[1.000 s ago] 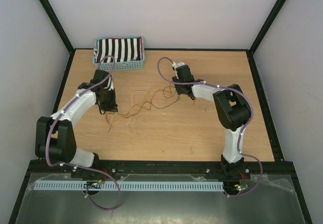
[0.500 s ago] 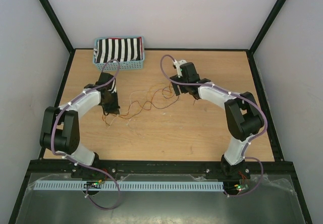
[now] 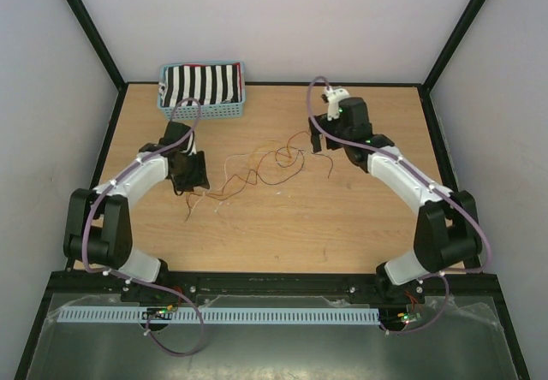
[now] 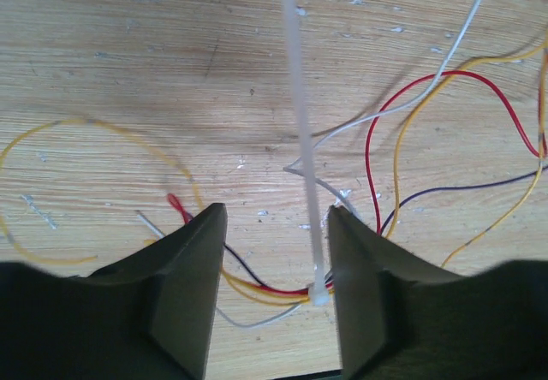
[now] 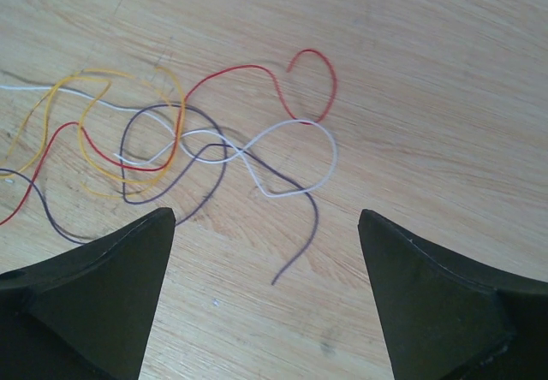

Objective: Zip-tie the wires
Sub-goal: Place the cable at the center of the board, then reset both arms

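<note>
The wires (image 3: 257, 170) lie curled on the wooden table between the two arms; they are red, orange, yellow, white and dark purple. In the left wrist view a white zip tie (image 4: 301, 140) is looped around their gathered ends (image 4: 274, 293), and its strap runs up between the fingers, close to the right one. My left gripper (image 3: 190, 175) (image 4: 276, 217) is open over that bundle. My right gripper (image 3: 321, 140) (image 5: 265, 217) hangs wide open, just right of the wires' loose ends (image 5: 205, 140), with nothing between its fingers.
A blue basket (image 3: 210, 109) holding a black-and-white striped cloth (image 3: 201, 83) stands at the back left, just behind the left arm. Black frame posts and white walls enclose the table (image 3: 342, 226). Purple cables run along both arms.
The left gripper has gone from shut to open over the zip-tied bundle. The right gripper has opened wider and drawn back to the right, off the wires, which shifted slightly.
</note>
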`<control>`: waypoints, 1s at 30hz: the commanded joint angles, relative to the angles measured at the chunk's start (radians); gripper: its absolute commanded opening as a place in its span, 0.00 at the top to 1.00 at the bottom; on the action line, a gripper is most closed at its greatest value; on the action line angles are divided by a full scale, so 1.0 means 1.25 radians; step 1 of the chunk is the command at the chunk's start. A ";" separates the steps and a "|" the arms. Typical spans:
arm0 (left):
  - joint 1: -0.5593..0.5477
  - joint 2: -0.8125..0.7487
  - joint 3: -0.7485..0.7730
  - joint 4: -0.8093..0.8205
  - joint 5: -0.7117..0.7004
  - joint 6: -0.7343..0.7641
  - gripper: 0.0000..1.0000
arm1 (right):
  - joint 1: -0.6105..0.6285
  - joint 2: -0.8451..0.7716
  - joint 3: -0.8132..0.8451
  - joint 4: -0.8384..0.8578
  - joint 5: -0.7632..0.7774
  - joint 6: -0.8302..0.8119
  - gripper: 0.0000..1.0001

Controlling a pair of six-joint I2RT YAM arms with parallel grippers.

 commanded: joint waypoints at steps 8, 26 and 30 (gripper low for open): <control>0.041 -0.150 -0.013 -0.014 0.037 0.010 0.20 | -0.076 -0.137 -0.076 0.025 -0.050 0.041 0.01; 0.265 -0.307 -0.036 0.202 0.171 0.019 0.01 | -0.238 -0.207 -0.484 0.476 0.122 0.005 0.01; 0.272 -0.361 -0.160 0.390 0.059 0.008 0.01 | -0.240 -0.164 -0.550 0.609 0.144 -0.009 0.01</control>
